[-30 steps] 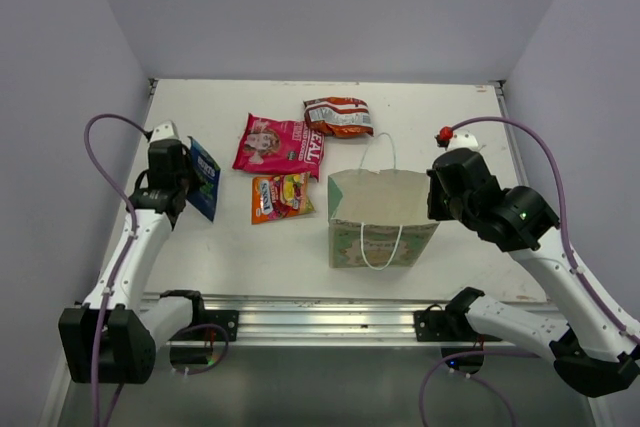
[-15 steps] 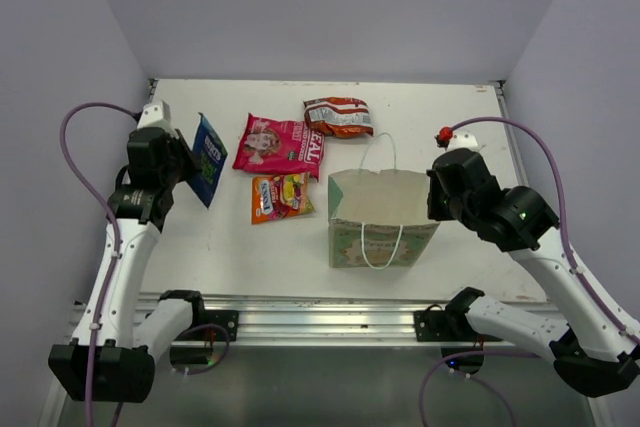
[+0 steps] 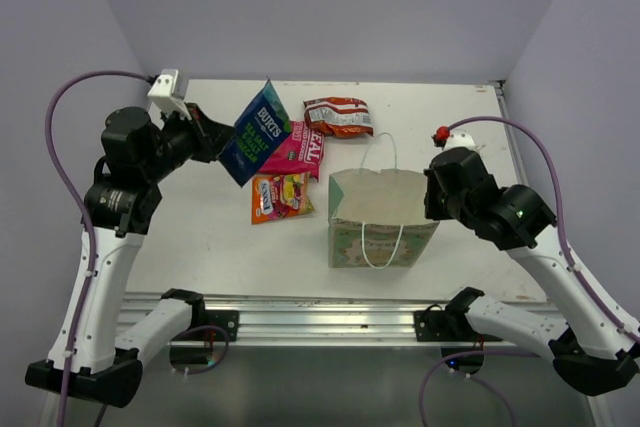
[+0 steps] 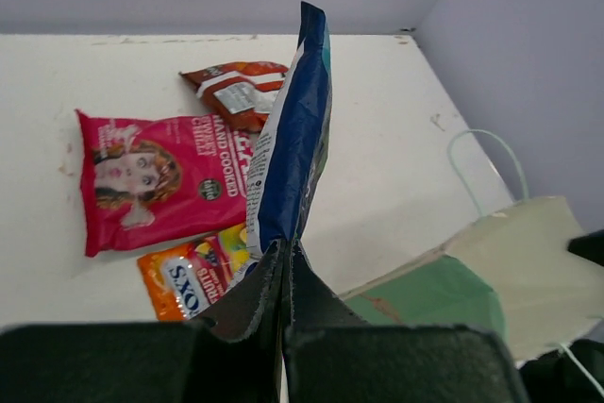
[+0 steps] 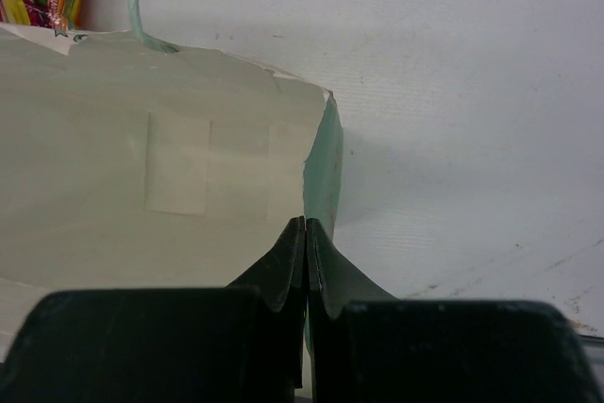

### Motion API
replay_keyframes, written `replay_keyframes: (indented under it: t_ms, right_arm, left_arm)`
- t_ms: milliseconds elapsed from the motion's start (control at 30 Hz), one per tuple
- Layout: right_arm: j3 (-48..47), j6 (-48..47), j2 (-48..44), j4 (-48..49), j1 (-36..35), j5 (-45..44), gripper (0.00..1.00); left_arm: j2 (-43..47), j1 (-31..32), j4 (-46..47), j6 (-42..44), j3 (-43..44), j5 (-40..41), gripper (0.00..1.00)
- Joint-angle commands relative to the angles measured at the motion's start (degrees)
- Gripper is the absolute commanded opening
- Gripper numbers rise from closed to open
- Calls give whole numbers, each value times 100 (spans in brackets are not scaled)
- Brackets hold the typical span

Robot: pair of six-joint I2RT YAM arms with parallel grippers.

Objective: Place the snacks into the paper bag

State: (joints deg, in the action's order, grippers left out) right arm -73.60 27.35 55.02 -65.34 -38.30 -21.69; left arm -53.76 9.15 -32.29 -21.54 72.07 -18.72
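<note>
My left gripper (image 3: 224,141) (image 4: 285,248) is shut on the left side edge of the blue Burts crisp bag (image 3: 257,131) (image 4: 293,129) and holds it in the air above the other snacks. The pink packet (image 3: 304,151) (image 4: 151,175), partly hidden by the blue bag, lies flat on the table. So do the orange-yellow candy packet (image 3: 281,196) (image 4: 189,277) and the red-white-brown packet (image 3: 338,115) (image 4: 236,92). The paper bag (image 3: 381,237) (image 5: 179,153) stands upright and open at mid-table. My right gripper (image 3: 431,197) (image 5: 305,225) is shut on the bag's right side wall.
The white table (image 3: 220,247) is boxed in by pale walls at the left, back and right. A metal rail (image 3: 310,315) runs along its near edge. The bag's white cord handles (image 3: 384,147) loop over its front and back.
My left arm has raised the blue crisp bag off the table's left side and carried it up and to the right, over the pink packet. The right arm and paper bag have not moved.
</note>
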Motion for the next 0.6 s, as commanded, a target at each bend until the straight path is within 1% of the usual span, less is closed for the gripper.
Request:
replay_keyframes:
  t_ms: [0,167,267,333,367,400,467,500,567]
  right_arm:
    - [21,-2,43,171,-10,86,0]
    - [21,24,26,171,-10,104,0]
    - [30,42,17,162,-10,95,0]
    - [30,51,8,153,-10,78,0]
    - [30,68,-9,145,-19,69,0]
    - [39,77,-18,144,-10,69,0]
    - [39,86,-36,127,-10,34,0]
    - [30,86,-44,110,-19,25,0]
    - [21,95,-53,92,-2,-10,0]
  left_arm:
    - [-126,166,328,-287,613,-1063,0]
    - [-354,403,1065,-869,1001,-1555,0]
    - [-504,666,1461,-1141,1125,-1521,0]
    - [-583,1053,1708,-1334,1072,-1416,0]
    - [-644,1254,1900,-1370,1063,-1215,0]
    - [-784,1717,1998,-1405,1063,-1074,0]
    - [-952,2264,2191,-1379,1168,-627,0]
    - [-1153,2772,2236,-1362,1221,-520,0]
    - [-1312,3188,2323,-1327,1370,-222,0]
